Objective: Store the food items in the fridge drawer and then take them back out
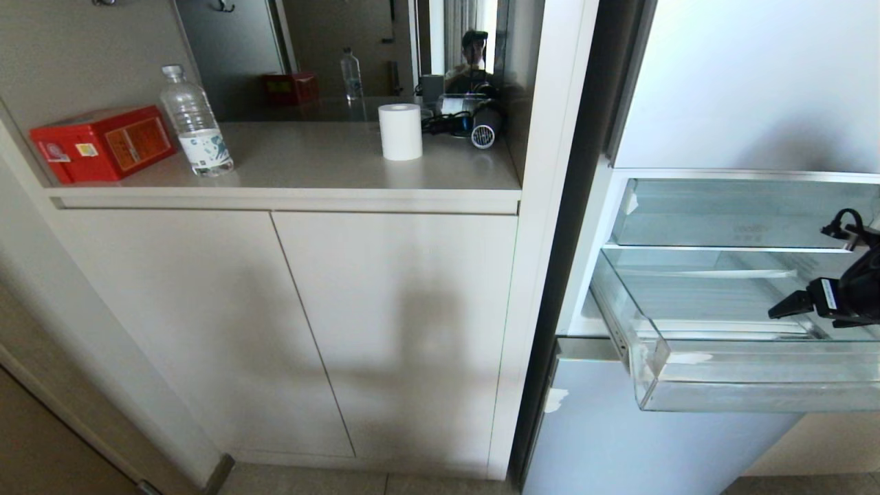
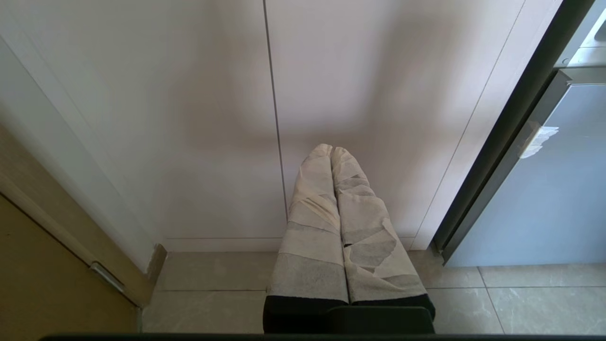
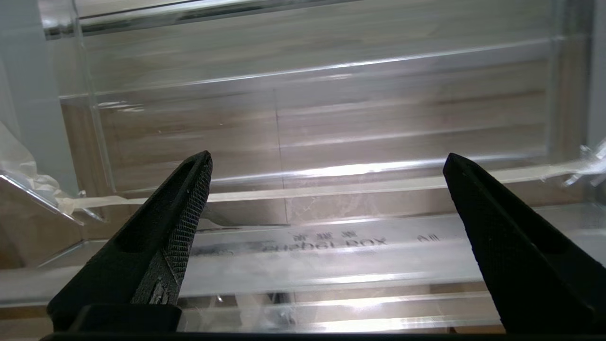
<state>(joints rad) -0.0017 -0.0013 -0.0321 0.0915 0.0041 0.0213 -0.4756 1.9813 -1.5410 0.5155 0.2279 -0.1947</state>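
R claw over the pulled-out fridge drawer, nothing held.

R claw [image 1: 780, 313] hangs above the fridge drawer [image 1: 722, 395], fingers spread wide & empty; in the wrist view only clear ribbed plastic shows between the fingertips [image 3: 201, 163]. No food item in any view, so can't tell where it is. L claw [image 2: 331, 150] is parked low by the cabinet doors [image 2: 213, 118], wrapped fingers pressed together, w/ nothing in them. Judgement: to do well, find the item first, keep fingers wide, descend clear of the tall front wall, close only once it's centred.
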